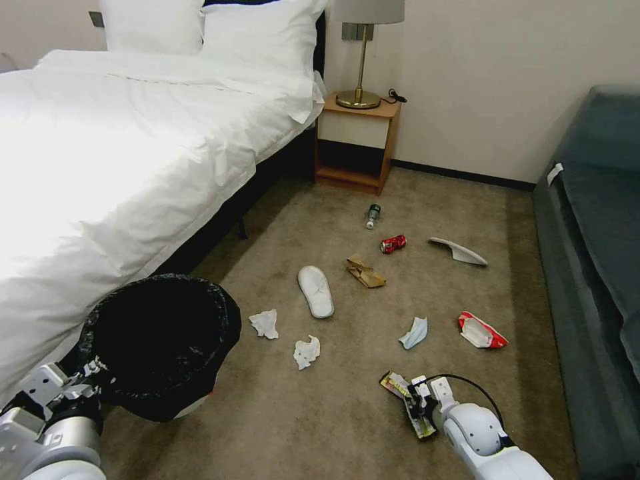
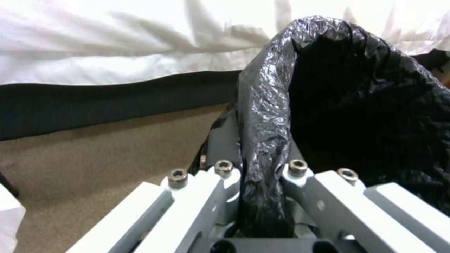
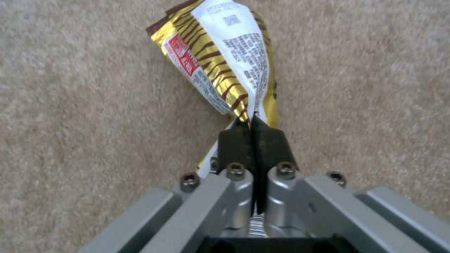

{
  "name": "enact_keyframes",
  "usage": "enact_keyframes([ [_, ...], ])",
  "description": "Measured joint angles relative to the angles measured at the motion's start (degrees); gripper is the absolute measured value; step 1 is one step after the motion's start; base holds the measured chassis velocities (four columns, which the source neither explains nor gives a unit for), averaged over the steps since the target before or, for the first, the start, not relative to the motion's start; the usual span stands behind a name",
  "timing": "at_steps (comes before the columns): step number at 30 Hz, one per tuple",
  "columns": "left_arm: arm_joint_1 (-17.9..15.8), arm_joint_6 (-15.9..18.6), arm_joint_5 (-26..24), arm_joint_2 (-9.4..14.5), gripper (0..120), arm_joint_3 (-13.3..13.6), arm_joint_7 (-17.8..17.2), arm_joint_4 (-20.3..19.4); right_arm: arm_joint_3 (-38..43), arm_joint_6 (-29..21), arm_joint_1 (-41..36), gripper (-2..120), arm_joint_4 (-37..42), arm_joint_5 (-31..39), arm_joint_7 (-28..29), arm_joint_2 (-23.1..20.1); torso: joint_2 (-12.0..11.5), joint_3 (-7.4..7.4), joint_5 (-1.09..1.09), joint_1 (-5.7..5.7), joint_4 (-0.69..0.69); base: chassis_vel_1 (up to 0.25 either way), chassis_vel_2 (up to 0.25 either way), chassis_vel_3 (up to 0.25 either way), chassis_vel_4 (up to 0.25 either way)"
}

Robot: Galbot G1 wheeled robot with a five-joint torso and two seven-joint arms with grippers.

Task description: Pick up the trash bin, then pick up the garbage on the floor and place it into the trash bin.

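The trash bin (image 1: 223, 320), white with a black bag over its rim, is tilted beside the bed at the lower left. My left gripper (image 1: 90, 373) is shut on its rim (image 2: 262, 105), the bag pinched between the fingers (image 2: 225, 140). My right gripper (image 1: 419, 402) is shut on a gold striped snack wrapper (image 1: 395, 384), close over the carpet (image 3: 220, 52). On the floor lie other garbage: two tissues (image 1: 265, 323), a slipper (image 1: 315, 291), a brown paper bag (image 1: 364, 272), a red can (image 1: 393, 244), a green bottle (image 1: 373, 215), a blue mask (image 1: 414, 333) and a red wrapper (image 1: 480, 331).
The bed (image 1: 133, 147) runs along the left. A nightstand (image 1: 357, 143) with a lamp stands at the back wall. A dark sofa (image 1: 593, 267) lines the right side, with a second slipper (image 1: 458, 251) near it. Carpet with two tissues on it lies between the two grippers.
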Motion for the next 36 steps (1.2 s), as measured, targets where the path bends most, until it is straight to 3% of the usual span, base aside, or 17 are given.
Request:
enact_keyframes([
  [8, 0.0, 0.0, 0.1, 0.0, 4, 0.2, 0.0, 0.2, 0.1, 3.5, -0.8, 0, 1.4, 0.0, 1.4, -0.2, 0.0, 0.00, 0.00, 0.00, 0.00, 0.000, 0.000, 0.000, 0.000],
  [11, 0.1, 0.3, 0.6, 0.1, 4, 1.0, -0.3, 0.5, 0.3, 7.5, -1.9, 0, 3.9, 0.4, 2.5, -0.9, 0.0, 0.00, 0.00, 0.00, 0.00, 0.000, 0.000, 0.000, 0.000],
  [13, 0.4, 1.6, 1.1, 0.4, 4, 2.4, -1.2, 0.6, 0.8, 13.8, -2.8, 0, 7.5, 1.6, 2.8, -1.8, 0.0, 0.00, 0.00, 0.00, 0.00, 0.000, 0.000, 0.000, 0.000],
  [14, 0.4, 1.6, 1.1, 0.4, 4, 2.4, -1.2, 0.6, 0.8, 13.8, -2.8, 0, 7.5, 1.6, 2.8, -1.8, 0.0, 0.00, 0.00, 0.00, 0.00, 0.000, 0.000, 0.000, 0.000],
  [17, 1.4, 4.2, 2.1, 1.1, 4, 5.2, -2.6, 0.4, 1.6, 23.1, -3.3, 0, 12.1, 3.9, 1.3, -2.4, 0.0, 0.00, -0.01, 0.00, 0.00, 0.000, 0.000, 0.000, 0.000],
  [21, 2.1, 5.5, 2.6, 1.5, 4, 8.1, -3.3, 0.2, 2.0, 28.8, -3.1, 0, 15.7, 7.4, -0.8, -2.6, 0.0, -0.01, 0.00, 0.00, 0.00, 0.000, 0.000, 0.000, 0.000],
  [23, 2.4, 5.9, 3.7, 1.5, 4, 11.5, -3.1, 0.6, 2.3, 34.3, -2.8, 0, 18.6, 10.8, -4.3, -2.1, 0.0, 0.00, -0.01, 0.00, 0.00, 0.000, 0.000, 0.000, 0.000],
  [25, 2.5, 5.9, 4.0, 1.4, 4, 12.3, -3.0, 0.6, 2.3, 35.8, -2.7, 0, 19.2, 11.6, -5.3, -1.8, 0.0, 0.00, 0.00, 0.00, 0.00, 0.000, 0.000, 0.000, 0.000],
  [26, 2.7, 5.9, 5.4, 1.4, 4, 14.7, -2.5, 0.9, 2.2, 38.9, -2.4, 0, 20.3, 13.3, -7.9, -1.3, 0.0, 0.00, 0.01, 0.00, 0.00, 0.000, 0.000, 0.000, 0.000],
  [27, 2.7, 5.9, 5.4, 1.4, 4, 14.7, -2.5, 0.9, 2.2, 38.9, -2.4, 0, 20.3, 13.3, -7.9, -1.3, 0.0, 0.00, 0.01, 0.00, 0.00, 0.000, 0.000, 0.000, 0.000],
  [30, 3.0, 5.2, 9.8, 1.4, 4, 20.1, -0.3, 1.8, 1.6, 43.3, -1.4, 0, 22.1, 16.2, -13.5, -0.4, 0.0, 0.00, 0.01, 0.00, 0.00, 0.000, 0.000, 0.000, 0.000],
  [31, 3.0, 5.2, 9.8, 1.4, 4, 20.1, -0.3, 1.8, 1.6, 43.3, -1.4, 0, 22.1, 16.2, -13.5, -0.4, 0.0, 0.00, 0.01, 0.00, 0.00, 0.000, 0.000, 0.000, 0.000],
  [33, 2.9, 4.4, 12.6, 1.3, 4, 22.9, 0.8, 2.7, 0.8, 44.9, -0.5, 0, 23.1, 18.4, -16.9, 0.3, 0.0, 0.00, 0.00, -0.01, 0.00, 0.000, 0.000, 0.000, 0.000],
  [36, 2.7, 4.2, 13.5, 1.2, 4, 24.2, 1.2, 3.0, 0.4, 45.3, -0.1, 0, 23.6, 19.4, -18.5, 0.4, 0.0, 0.00, 0.00, -0.01, 0.00, 0.000, 0.000, 0.000, 0.000],
])
